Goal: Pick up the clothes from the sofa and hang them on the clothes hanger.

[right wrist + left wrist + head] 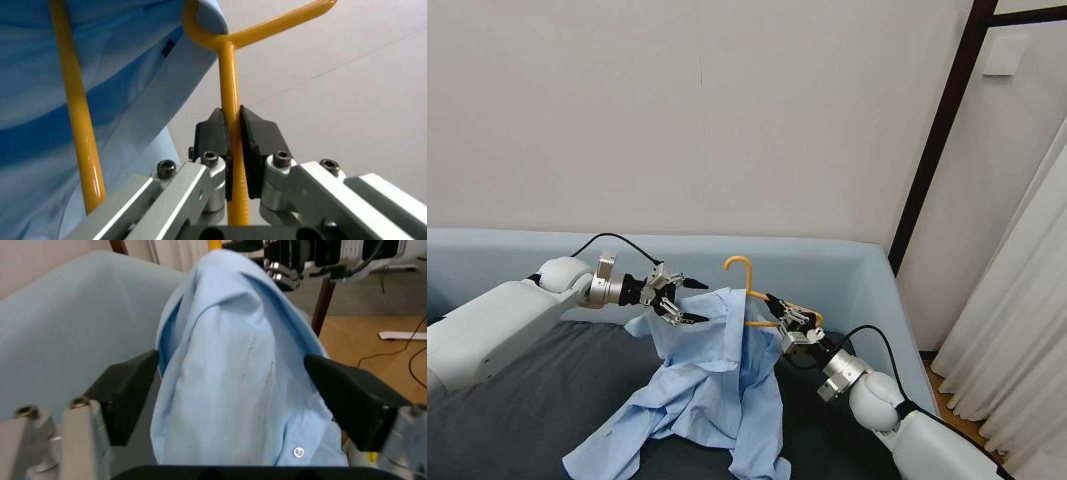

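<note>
Clamping the yellow hanger point(228, 75), the right gripper point(232, 125) holds it up; the left gripper point(232, 371) straddles the blue shirt point(717, 370), spread wide, apparently not pinching.

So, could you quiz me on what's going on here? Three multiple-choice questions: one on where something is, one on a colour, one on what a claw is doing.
1. Where is the shirt?
A. Folded on the floor.
B. Draped over the hanger, its tail on the sofa.
C. Pinned to the wall.

2. What colour is the hanger?
A. Yellow.
B. White.
C. Green.

3. What is the right gripper doing?
A. Open, clear of everything.
B. Shut on the shirt.
C. Shut on the hanger.

Answers:
1 B: the head view shows the shirt hung from the hanger and trailing onto the sofa.
2 A: its hook and bars are yellow.
3 C: its pads pinch a yellow bar, while the left gripper is open around the shirt's shoulder.
</note>
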### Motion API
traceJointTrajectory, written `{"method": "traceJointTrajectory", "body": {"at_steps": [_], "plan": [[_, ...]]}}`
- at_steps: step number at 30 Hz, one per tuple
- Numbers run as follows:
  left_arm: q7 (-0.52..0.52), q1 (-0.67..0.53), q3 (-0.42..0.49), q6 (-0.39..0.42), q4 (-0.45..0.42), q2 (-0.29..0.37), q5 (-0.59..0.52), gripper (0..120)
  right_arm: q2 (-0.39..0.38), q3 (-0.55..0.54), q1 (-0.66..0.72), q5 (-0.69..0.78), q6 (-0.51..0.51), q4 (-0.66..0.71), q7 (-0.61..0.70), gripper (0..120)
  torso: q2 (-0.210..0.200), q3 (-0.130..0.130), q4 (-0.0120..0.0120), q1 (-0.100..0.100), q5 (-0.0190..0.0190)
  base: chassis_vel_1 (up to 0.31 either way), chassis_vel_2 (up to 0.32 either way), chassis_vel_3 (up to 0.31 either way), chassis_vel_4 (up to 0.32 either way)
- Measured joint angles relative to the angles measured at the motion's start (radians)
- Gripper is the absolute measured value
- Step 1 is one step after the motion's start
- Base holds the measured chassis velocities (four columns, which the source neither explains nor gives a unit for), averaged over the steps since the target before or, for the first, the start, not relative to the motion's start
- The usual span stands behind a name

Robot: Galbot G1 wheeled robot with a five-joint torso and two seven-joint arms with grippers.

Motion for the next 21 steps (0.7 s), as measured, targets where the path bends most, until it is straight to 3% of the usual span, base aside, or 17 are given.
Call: {"method": "traceJointTrajectory", "body": {"at_steps": [7, 21], "plan": [[0.028, 0.005, 0.007, 0.001, 0.06, -0.026, 0.032, 55, 0.023, 0.026, 0.023, -0.083, 0.088, -0.032, 0.013, 4, 0.0, 0.0, 0.0002, 0.0, 0.0001, 0.0, 0.0, 0.0, 0.0], [-0.011, 0.046, -0.018, -0.011, 0.033, -0.015, 0.011, 6, 0.038, 0.013, 0.025, -0.106, 0.098, -0.051, 0.03, 4, 0.0, 0.0, 0.0, 0.0, 0.0, 0.0, 0.0, 0.0, 0.0]]}}
